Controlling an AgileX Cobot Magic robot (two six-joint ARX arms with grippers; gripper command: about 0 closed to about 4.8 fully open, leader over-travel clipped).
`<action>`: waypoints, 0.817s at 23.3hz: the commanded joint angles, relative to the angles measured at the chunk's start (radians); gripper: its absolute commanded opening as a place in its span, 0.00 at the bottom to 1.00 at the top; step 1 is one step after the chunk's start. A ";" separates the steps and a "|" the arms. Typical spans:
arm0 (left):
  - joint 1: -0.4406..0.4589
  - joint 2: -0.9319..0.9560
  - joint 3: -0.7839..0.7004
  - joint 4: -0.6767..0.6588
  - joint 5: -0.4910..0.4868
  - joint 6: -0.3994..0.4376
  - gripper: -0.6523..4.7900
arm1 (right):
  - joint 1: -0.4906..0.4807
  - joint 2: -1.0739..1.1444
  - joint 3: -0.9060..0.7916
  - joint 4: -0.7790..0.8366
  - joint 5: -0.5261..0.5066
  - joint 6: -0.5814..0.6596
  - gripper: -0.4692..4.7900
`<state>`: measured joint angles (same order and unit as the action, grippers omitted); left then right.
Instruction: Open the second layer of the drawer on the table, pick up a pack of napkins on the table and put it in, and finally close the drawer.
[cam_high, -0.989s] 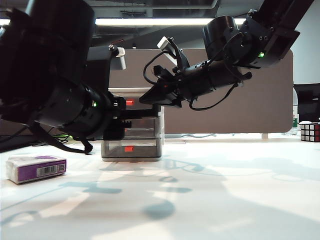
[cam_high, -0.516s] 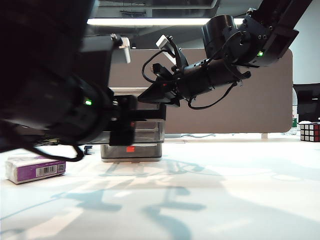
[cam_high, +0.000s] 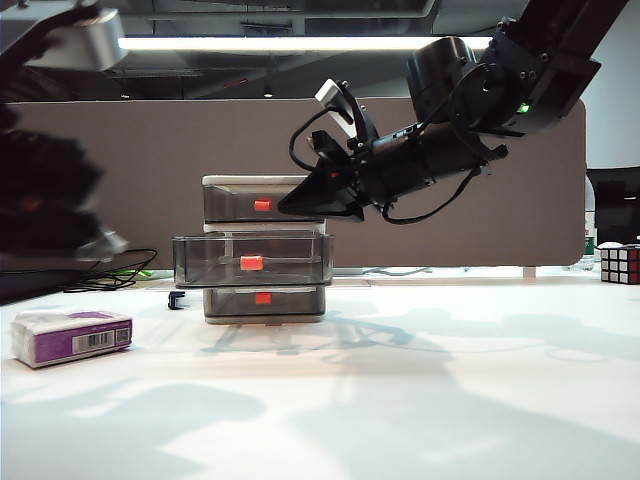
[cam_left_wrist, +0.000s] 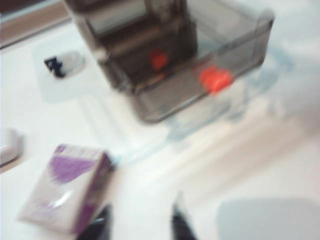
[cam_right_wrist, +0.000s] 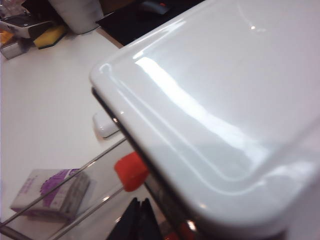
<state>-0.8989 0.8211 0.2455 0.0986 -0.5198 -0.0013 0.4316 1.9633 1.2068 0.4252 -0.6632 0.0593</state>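
The drawer (cam_high: 263, 250) stands mid-table, and the second layer (cam_high: 252, 262) is pulled out toward me, its orange tab (cam_left_wrist: 216, 80) showing. The pack of napkins (cam_high: 72, 335) lies flat on the table (cam_high: 420, 400) at the left. In the blurred left wrist view my left gripper (cam_left_wrist: 141, 225) hangs open and empty over the table, next to the pack of napkins (cam_left_wrist: 67, 187) and away from the drawer. My right gripper (cam_high: 290, 207) is shut on nothing, its tips (cam_right_wrist: 137, 220) at the top front edge of the unit, under its white lid (cam_right_wrist: 225, 100).
A puzzle cube (cam_high: 620, 264) sits at the far right. A small black object (cam_high: 178, 299) and cables lie left of the drawer. A small rounded white object (cam_right_wrist: 106, 125) lies beside the unit. A grey partition (cam_high: 480, 220) closes off the back.
My left arm has swung up and back to the left, away from the drawer, and its gripper has opened. The second layer now stands pulled out. The right arm has hardly moved.
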 joint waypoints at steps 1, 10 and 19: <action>0.169 -0.073 0.002 -0.043 0.071 0.161 0.46 | 0.002 -0.005 0.006 -0.016 -0.033 0.002 0.08; 0.770 0.035 0.002 0.103 0.834 0.328 0.93 | 0.002 -0.005 0.006 -0.060 -0.099 0.020 0.08; 0.897 0.356 0.002 0.314 1.065 0.301 0.98 | 0.002 -0.005 0.006 -0.077 -0.124 0.019 0.08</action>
<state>-0.0002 1.1454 0.2459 0.3447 0.5205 0.2981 0.4328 1.9629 1.2072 0.3462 -0.7788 0.0788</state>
